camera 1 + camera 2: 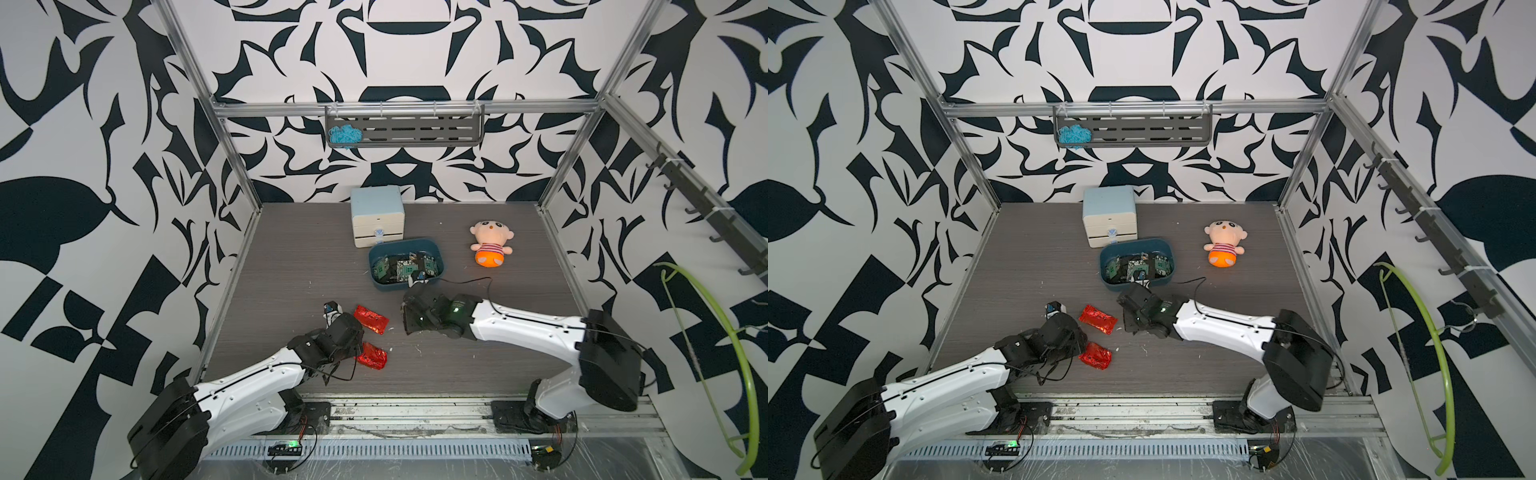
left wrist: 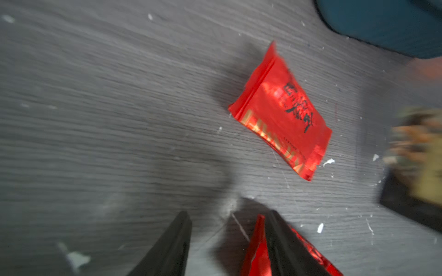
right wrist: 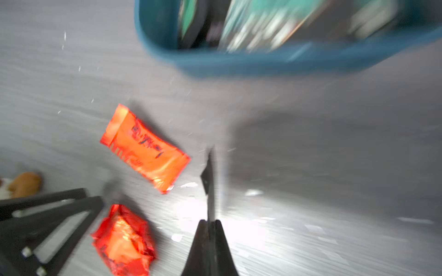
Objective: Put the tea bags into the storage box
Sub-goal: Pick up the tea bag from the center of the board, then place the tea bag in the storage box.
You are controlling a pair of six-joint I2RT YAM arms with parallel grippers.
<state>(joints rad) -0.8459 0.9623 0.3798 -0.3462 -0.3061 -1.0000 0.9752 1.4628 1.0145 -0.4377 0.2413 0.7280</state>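
Now we've got the right gripper [image 3: 210, 221] pinching a thin dark tea bag [image 3: 210, 172] near the box [image 3: 239, 64], left gripper [image 2: 229, 213] gaping farther off.

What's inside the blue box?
Inside the storage box lie several black tea bags with green labels, overlapping in a loose pile. Anything underneath them is covered, so it cannot be seen.

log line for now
left gripper open at crumpled red bag | right gripper shut by box | flat red bag on table
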